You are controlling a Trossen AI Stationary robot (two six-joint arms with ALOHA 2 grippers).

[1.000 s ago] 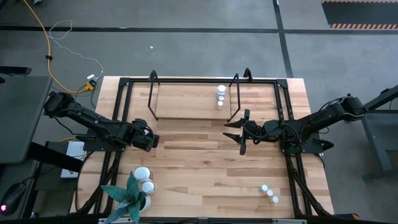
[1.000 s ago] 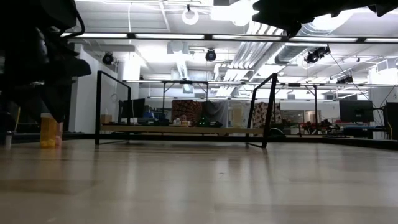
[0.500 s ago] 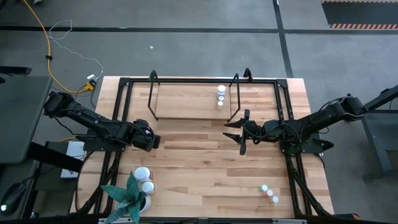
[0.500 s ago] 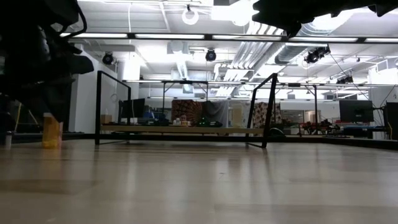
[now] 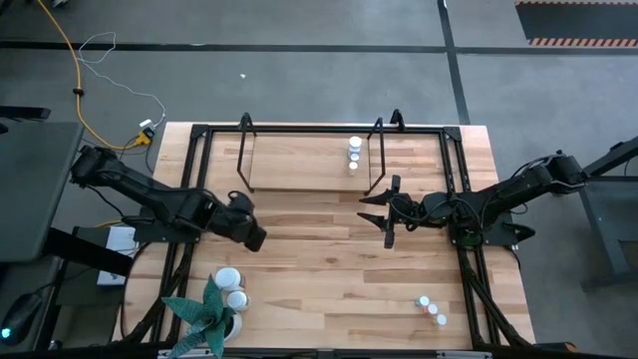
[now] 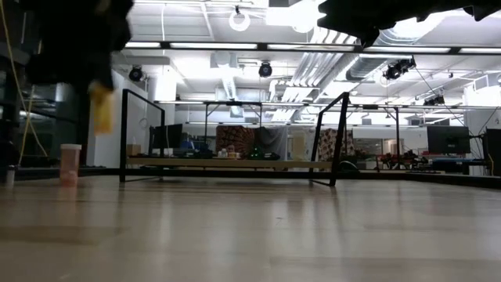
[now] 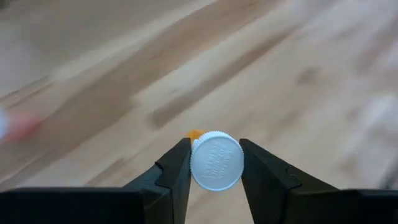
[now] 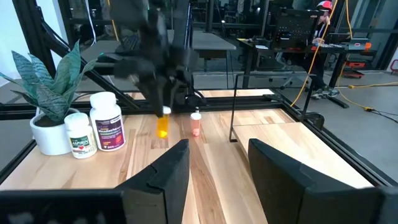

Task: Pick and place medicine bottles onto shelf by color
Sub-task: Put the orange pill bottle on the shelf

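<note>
My left gripper (image 5: 255, 237) is shut on a small orange bottle with a white cap (image 7: 216, 160), left of the table's middle. The low view shows this bottle (image 6: 102, 111) in the air. A small reddish bottle (image 6: 70, 164) stands on its base on the table behind it and also shows in the right wrist view (image 8: 196, 123). The shelf (image 5: 309, 165) stands at the far middle with three small white-topped bottles (image 5: 355, 154) on its right end. My right gripper (image 5: 379, 219) is open and empty, in front of the shelf's right end. My left gripper pinches the orange bottle's white cap (image 7: 216, 160) between its two fingers, one on each side of the cap. The fingers come from above, pointing down. The bottle hangs upright below them, its orange body (image 6: 102, 117) lifted clear of the table.
A green plant in a white pot (image 5: 204, 314) stands at the near left with two larger white bottles (image 5: 231, 287) beside it. Three small white-topped bottles (image 5: 432, 310) stand at the near right. Black frame tubes (image 5: 461, 199) run along the table's sides.
My left gripper has risen and gone toward the table's right and near edges with the orange bottle. The bottle stood on the table and now hangs clear above it. The reddish bottle has come into sight and stays on the table.
</note>
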